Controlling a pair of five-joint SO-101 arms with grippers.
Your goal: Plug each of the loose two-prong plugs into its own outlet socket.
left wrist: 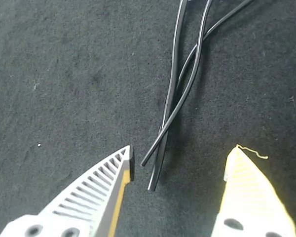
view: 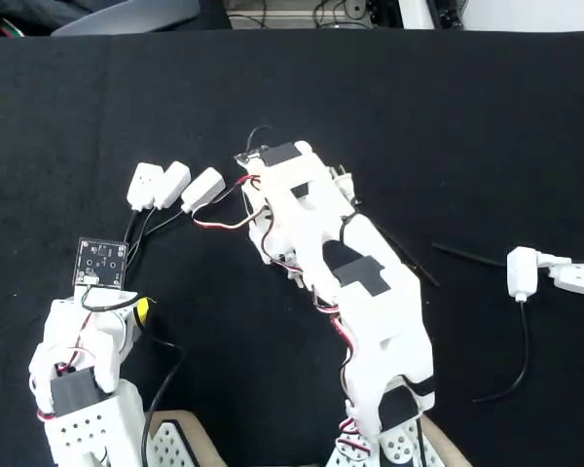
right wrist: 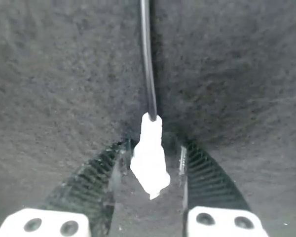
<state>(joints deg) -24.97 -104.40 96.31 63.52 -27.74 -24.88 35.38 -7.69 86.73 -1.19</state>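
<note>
Between the right end effector's (right wrist: 153,145) spread jaws lies a white plug (right wrist: 149,165).

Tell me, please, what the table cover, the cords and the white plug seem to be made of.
Table cover: probably felt-like black fabric, matte; fuzzy grain and lint specks. Cords: likely plastic or rubber sheathing, smooth, with a faint sheen. White plug: apparently moulded plastic, smooth and semi-matte.

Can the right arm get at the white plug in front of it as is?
Likely yes: the white plug lies between the right gripper's open jaws, a gap either side, nothing in the way.
</note>
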